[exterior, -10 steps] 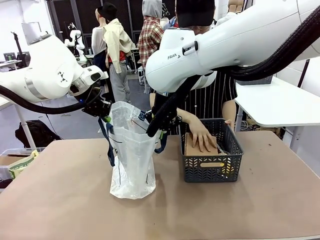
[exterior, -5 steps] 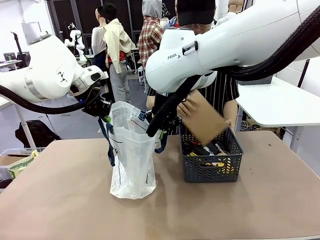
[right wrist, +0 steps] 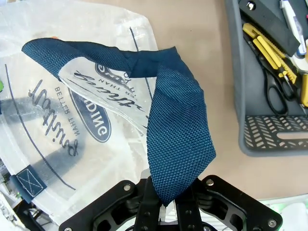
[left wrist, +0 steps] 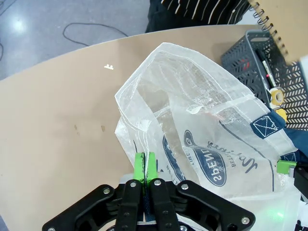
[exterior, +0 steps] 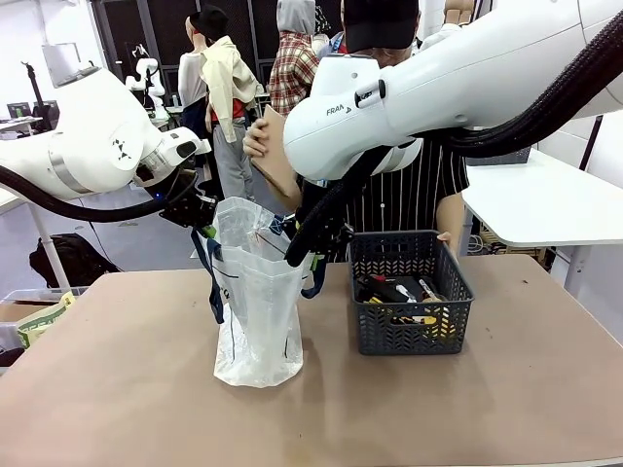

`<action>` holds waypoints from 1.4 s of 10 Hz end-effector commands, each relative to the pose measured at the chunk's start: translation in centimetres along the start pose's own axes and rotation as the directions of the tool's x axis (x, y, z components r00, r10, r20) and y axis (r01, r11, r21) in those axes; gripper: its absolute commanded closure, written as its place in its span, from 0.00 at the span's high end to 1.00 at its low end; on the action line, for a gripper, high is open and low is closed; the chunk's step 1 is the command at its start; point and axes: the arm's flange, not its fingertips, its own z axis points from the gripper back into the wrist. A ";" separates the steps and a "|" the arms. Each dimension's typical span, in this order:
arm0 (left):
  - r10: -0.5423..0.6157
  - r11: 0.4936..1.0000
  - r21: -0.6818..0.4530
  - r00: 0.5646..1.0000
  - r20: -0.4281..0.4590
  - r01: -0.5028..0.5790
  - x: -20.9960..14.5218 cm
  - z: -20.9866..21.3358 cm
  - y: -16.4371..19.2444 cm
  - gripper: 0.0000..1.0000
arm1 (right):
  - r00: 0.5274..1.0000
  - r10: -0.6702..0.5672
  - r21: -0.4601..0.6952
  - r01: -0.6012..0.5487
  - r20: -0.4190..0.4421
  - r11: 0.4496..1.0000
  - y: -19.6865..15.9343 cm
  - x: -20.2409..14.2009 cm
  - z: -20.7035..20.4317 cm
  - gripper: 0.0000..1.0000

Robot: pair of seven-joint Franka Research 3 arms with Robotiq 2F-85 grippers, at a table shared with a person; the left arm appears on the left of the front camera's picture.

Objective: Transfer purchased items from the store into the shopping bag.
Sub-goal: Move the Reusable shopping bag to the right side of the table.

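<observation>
The shopping bag (exterior: pixel 258 311) stands upright on the table, its mouth held wide. My left gripper (exterior: pixel 203 227) is shut on the bag's left rim (left wrist: pixel 139 144). My right gripper (exterior: pixel 304 255) is shut on a navy strap handle (right wrist: pixel 175 130) at the bag's right side. Above the bag's mouth, a person's hand (exterior: pixel 255 141) holds a brown spiral notebook (exterior: pixel 277 163), partly hidden behind my right arm; its corner (left wrist: pixel 279 24) shows in the left wrist view. The store, a dark grey basket (exterior: pixel 409 331), sits right of the bag with black and yellow purchased items (exterior: pixel 404 292) inside, among them a yellow knife (right wrist: pixel 264 45) and scissors (right wrist: pixel 276 94).
A person in a striped top stands behind the basket at the far edge. A white side table (exterior: pixel 545 204) is at the back right. A clear bin (exterior: pixel 29 321) sits off the table's left edge. Bare tabletop lies in front of the bag and the basket.
The person's hand lifted the brown notebook out of the basket and carried it left, up over the bag. Both grippers stayed put on the bag.
</observation>
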 end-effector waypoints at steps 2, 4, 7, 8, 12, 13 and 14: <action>-0.002 1.000 0.007 1.000 0.000 0.002 -0.1 0.1 0.0 0.00 | 1.000 -0.002 -0.002 0.002 0.001 1.000 -0.2 0.0 0.0 0.00; -0.002 1.000 0.007 1.000 0.000 0.002 -0.1 0.1 0.0 0.00 | 1.000 -0.002 -0.002 0.002 0.001 1.000 -0.2 0.0 0.0 0.00; -0.002 1.000 0.007 1.000 0.000 0.002 -0.1 0.1 0.0 0.00 | 1.000 -0.002 -0.002 0.002 0.001 1.000 -0.2 0.0 0.0 0.00; -0.002 1.000 0.007 1.000 0.000 0.002 -0.1 0.1 0.0 0.00 | 1.000 -0.002 -0.002 0.002 0.001 1.000 -0.2 0.0 0.0 0.00; -0.002 1.000 0.007 1.000 0.000 0.002 -0.1 0.1 0.0 0.00 | 1.000 -0.002 -0.002 0.002 0.001 1.000 -0.2 0.0 0.0 0.00; -0.002 1.000 0.007 1.000 0.000 0.002 -0.1 0.1 0.0 0.00 | 1.000 -0.002 -0.002 0.002 0.001 1.000 -0.2 0.0 0.0 0.00; -0.002 1.000 0.007 1.000 0.000 0.002 -0.1 0.1 0.0 0.00 | 1.000 -0.002 -0.002 0.002 0.001 1.000 -0.2 0.0 0.0 0.00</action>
